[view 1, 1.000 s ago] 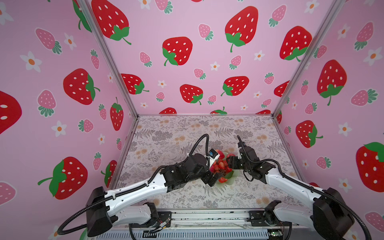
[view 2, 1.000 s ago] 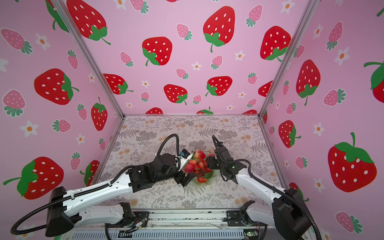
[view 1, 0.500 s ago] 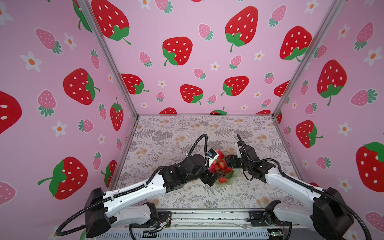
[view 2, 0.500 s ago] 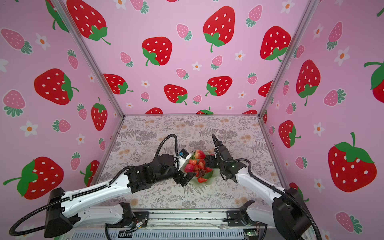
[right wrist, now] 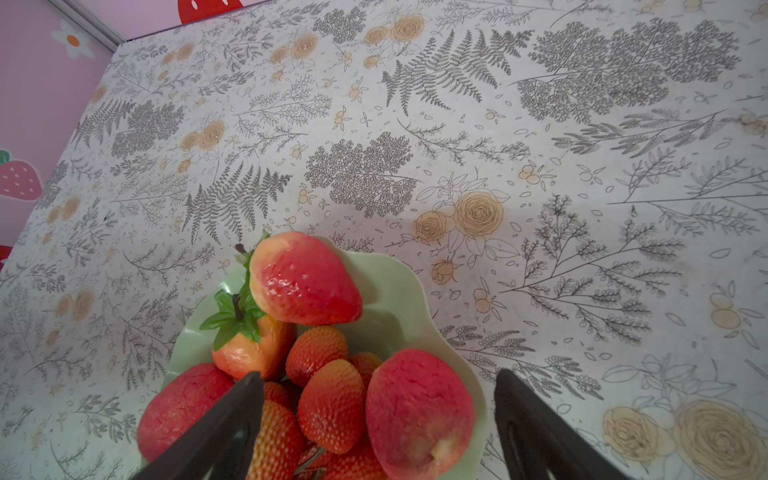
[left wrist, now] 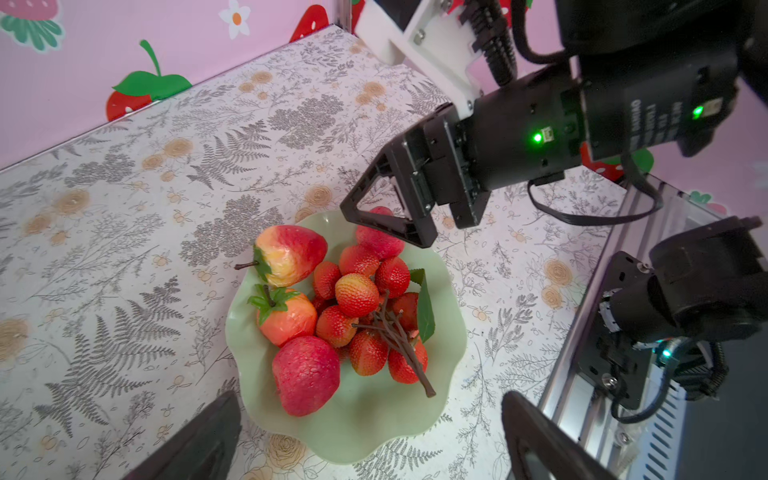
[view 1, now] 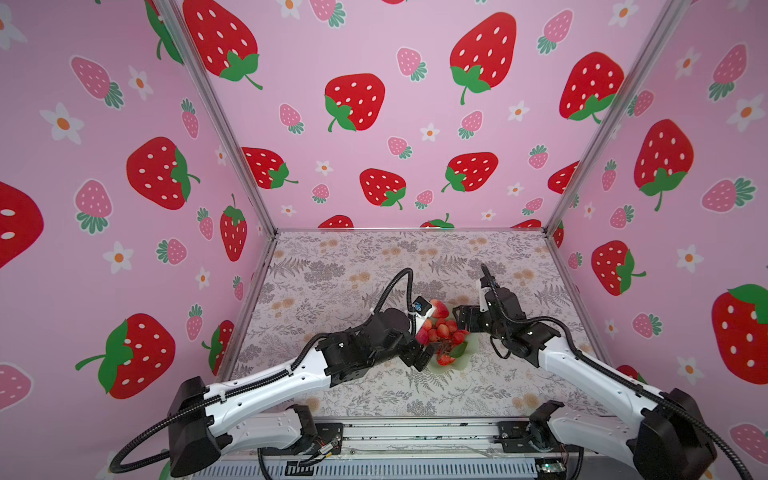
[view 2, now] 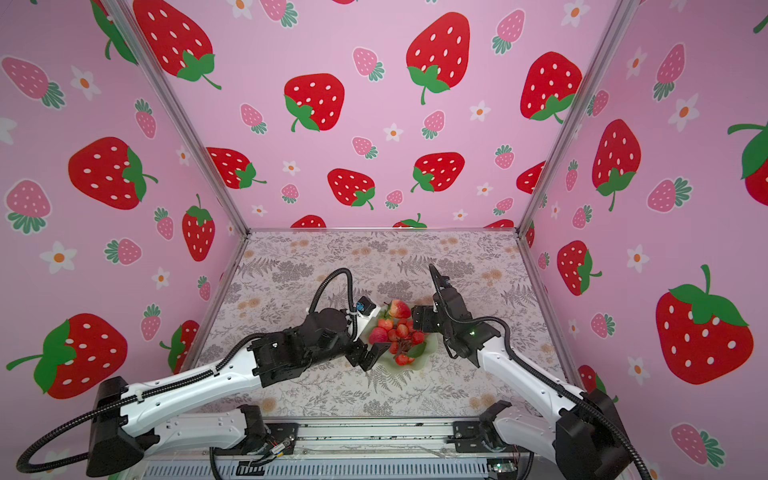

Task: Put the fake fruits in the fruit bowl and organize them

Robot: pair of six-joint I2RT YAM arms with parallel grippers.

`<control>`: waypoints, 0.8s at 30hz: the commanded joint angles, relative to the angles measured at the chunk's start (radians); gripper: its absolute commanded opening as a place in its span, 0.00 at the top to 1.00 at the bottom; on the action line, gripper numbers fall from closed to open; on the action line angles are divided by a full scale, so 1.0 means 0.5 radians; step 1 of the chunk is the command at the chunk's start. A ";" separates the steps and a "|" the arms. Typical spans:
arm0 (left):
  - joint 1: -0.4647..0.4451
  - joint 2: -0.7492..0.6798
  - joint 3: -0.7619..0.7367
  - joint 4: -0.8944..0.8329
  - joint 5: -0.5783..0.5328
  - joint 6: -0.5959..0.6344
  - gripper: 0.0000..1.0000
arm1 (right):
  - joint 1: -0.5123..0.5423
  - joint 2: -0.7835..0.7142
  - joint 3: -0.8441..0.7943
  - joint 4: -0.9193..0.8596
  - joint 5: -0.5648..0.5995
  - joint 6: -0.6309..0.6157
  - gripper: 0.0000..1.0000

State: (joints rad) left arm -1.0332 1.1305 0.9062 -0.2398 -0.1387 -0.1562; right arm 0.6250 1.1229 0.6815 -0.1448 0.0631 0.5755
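All the fake fruits lie heaped in the mint-green fruit bowl [left wrist: 446, 353]. The right gripper [right wrist: 378, 376] hangs over it with fingers apart, astride a round red-pink fruit [right wrist: 419, 411] and clamping nothing. A large strawberry [right wrist: 305, 278] rests just beyond its tips, and the bunch of small red balls [right wrist: 328, 399] lies against its other finger. The left gripper [left wrist: 370, 399] stands wide apart and empty, the bowl just ahead of its tips. The fruits look light, glossy and apt to roll. Take round ones across the middle and the bunch by its brown stem [left wrist: 395, 336].
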 commanded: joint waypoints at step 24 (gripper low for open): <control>1.856 0.445 -1.140 2.097 -0.206 0.339 0.01 | -1.010 0.581 -0.703 2.162 0.605 -0.860 0.01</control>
State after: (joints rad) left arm -0.1448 1.3632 0.3710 0.4171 -0.3595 -0.0288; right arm 0.1196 1.4334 0.3515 0.6323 0.4259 0.2569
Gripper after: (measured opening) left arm 0.991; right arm 0.993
